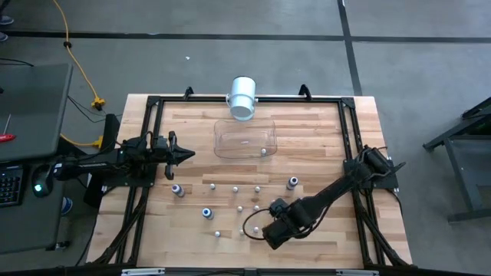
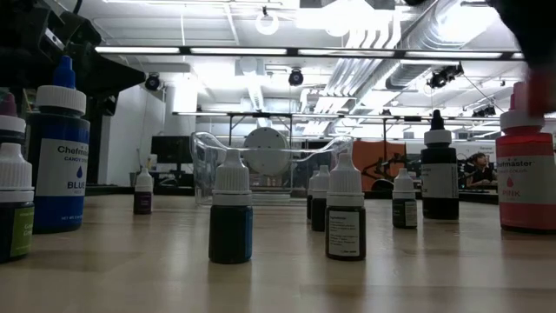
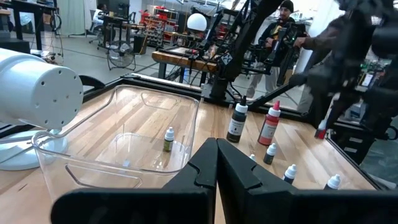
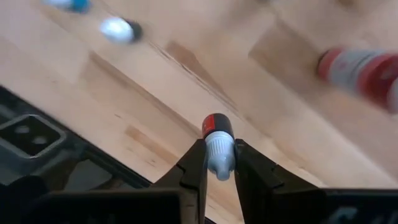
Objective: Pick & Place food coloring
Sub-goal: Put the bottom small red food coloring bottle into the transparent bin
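Right gripper (image 4: 217,163) jaws pinched 1 small red bottle (image 4: 217,142) by its white cap, near-right worktop (image 1: 322,130). Likely light, rigid, slick plastic; cap grip seemed sound. Left gripper (image 3: 216,163) idled, jaws closed.

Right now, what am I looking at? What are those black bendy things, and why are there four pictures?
Those are two robot arms at a wooden table. Each ends in a gripper, like a two-finger hand. One picture looks down from above, one looks across the table top, and two come from little cameras on the arms' wrists. On the table stand many tiny food coloring bottles, a clear plastic tub with one little bottle inside, and a big white cylinder. The right gripper is pinching a small bottle with a red band and white cap, near the table's front edge. The left gripper is shut, holds nothing, and waits on the left side beside the tub.
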